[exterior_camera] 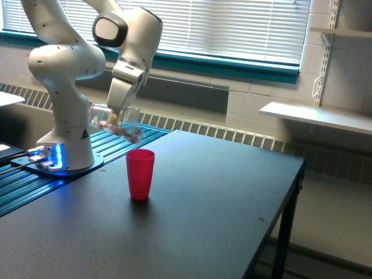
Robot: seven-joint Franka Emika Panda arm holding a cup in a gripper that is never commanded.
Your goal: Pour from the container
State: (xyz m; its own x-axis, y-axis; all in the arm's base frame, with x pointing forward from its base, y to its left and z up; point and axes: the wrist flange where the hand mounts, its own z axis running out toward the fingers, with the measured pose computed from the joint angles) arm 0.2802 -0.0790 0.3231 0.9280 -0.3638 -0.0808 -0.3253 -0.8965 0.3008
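The container, a small clear plastic cup, hangs tipped with its mouth pointing down toward the exterior view's right. Reddish-brown pieces lie along its lower wall near the lip. My gripper is shut on it, just up and to the left of the red cup. That opaque red cup stands upright on the black table, its open rim a short way below the container's mouth. I see no pieces in the air between the two cups.
The white arm base stands on a ribbed blue platform at the exterior view's left. A radiator and blinds run along the back wall. White shelves hang at the right. The table's right edge drops to the floor.
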